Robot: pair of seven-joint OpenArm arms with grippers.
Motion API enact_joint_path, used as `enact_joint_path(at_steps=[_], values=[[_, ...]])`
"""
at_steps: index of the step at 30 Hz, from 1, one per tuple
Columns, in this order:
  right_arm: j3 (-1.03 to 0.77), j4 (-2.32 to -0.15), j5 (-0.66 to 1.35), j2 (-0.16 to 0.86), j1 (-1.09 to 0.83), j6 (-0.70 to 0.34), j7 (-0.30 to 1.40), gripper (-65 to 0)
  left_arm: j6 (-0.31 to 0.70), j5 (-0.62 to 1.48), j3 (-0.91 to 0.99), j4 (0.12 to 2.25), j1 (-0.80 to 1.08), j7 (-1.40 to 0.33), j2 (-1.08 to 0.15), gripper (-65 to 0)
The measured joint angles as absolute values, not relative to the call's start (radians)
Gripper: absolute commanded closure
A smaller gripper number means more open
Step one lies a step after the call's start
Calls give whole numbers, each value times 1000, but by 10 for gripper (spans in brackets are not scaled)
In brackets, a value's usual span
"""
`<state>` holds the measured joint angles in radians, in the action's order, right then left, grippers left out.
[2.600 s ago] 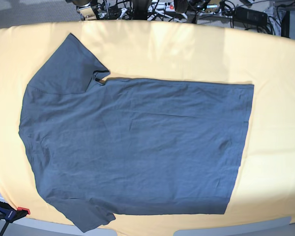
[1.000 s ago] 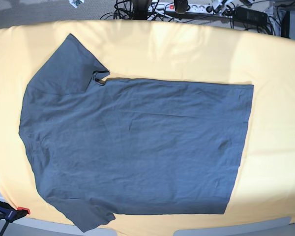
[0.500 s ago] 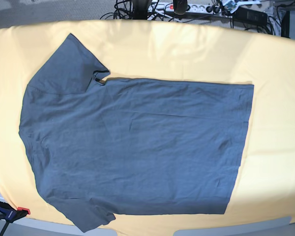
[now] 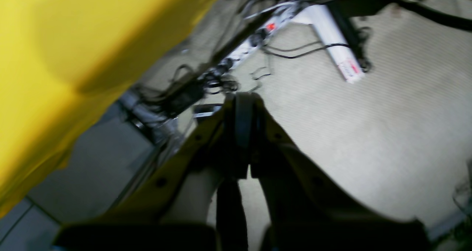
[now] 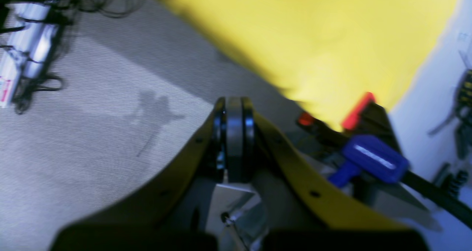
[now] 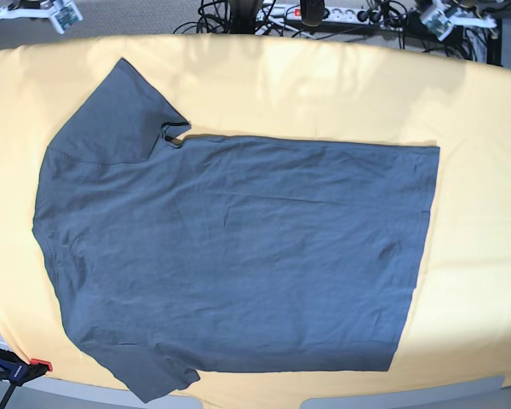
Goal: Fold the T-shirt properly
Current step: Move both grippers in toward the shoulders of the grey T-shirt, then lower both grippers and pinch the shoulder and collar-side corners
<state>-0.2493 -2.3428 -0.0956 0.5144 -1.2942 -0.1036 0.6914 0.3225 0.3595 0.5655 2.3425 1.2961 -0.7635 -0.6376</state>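
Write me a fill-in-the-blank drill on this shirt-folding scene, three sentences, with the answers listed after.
1. The T-shirt lies spread flat on a ____ cloth.
2. In the base view, the shirt's sleeves lie toward the ____ side of the picture.
3. The left end effector and the right end effector are both ____, holding nothing.

Missing words: yellow-orange; left; shut

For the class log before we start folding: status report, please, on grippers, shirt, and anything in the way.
Left gripper shut, right gripper shut, both off the table, holding nothing. T-shirt spread flat on the yellow cloth, unfolded. Nothing lying on the shirt.
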Motion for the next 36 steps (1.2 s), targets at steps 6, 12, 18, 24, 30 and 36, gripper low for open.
enact_joint_path(at_steps=[6,12,18,24,30,36], values=[[-319,-2343,-90,514,-1243,-160,638,0,322,364,585,2342,1208,-719,-635,0],[-320,-2343,64,529,-1071,-284,602,0,333,295,585,2342,1101,-670,-641,0],[-319,-2343,204,527,-901,-374,575,0,361,284,584,2342,996,-556,-688,0],[-313,-2343,298,527,-871,-442,578,0,563,242,579,2143,884,-338,-821,0],[-213,-2343,262,527,-860,-461,579,0,617,247,450,1904,702,-256,-952,-117],[-108,-2343,171,519,-813,-402,578,0,648,167,197,1762,474,-227,-1020,-365]])
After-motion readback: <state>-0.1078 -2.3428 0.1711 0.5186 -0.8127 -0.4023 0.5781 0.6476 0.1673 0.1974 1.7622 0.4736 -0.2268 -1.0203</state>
